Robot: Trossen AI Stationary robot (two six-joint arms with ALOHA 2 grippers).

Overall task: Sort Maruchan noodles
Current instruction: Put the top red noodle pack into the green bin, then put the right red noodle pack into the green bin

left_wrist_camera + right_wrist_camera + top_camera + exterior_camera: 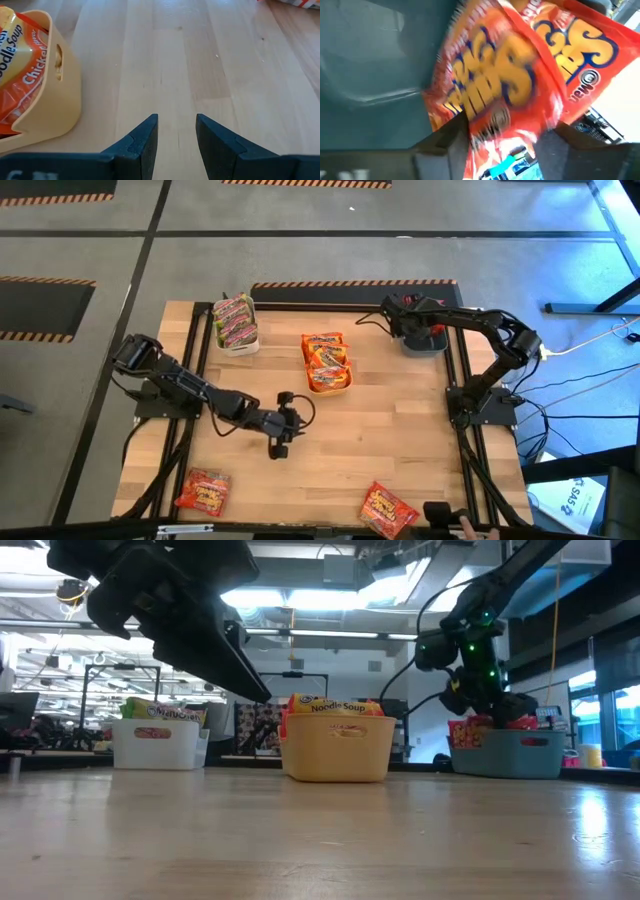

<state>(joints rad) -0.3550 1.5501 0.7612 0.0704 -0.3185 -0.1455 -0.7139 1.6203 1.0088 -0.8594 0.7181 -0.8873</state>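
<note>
My right gripper (398, 315) hangs over the blue bin (424, 342) at the table's far right, its fingers apart, with a red noodle packet (515, 75) blurred between them, above the bin's inner wall (370, 60). My left gripper (279, 446) stands open and holds nothing, above bare wood near the table's middle, just on the near side of the yellow bin (45, 100). That bin holds orange-yellow packets (327, 360). Green-pink packets (235, 322) fill the white bin (155, 743). Two red packets (204, 490) (388, 508) lie flat near the table's near edge. My right gripper has the red packet's lower end (505, 145) between its two fingers, which slant down into the blue bin from above. The packet shows blurred against the fingers, and I cannot tell whether they touch it.
The three bins stand in a row along the far side: white at the left, yellow in the middle, blue (515, 752) at the right. A black frame (466, 450) runs along the table's left and right edges. Bare wood lies between the bins and the near packets.
</note>
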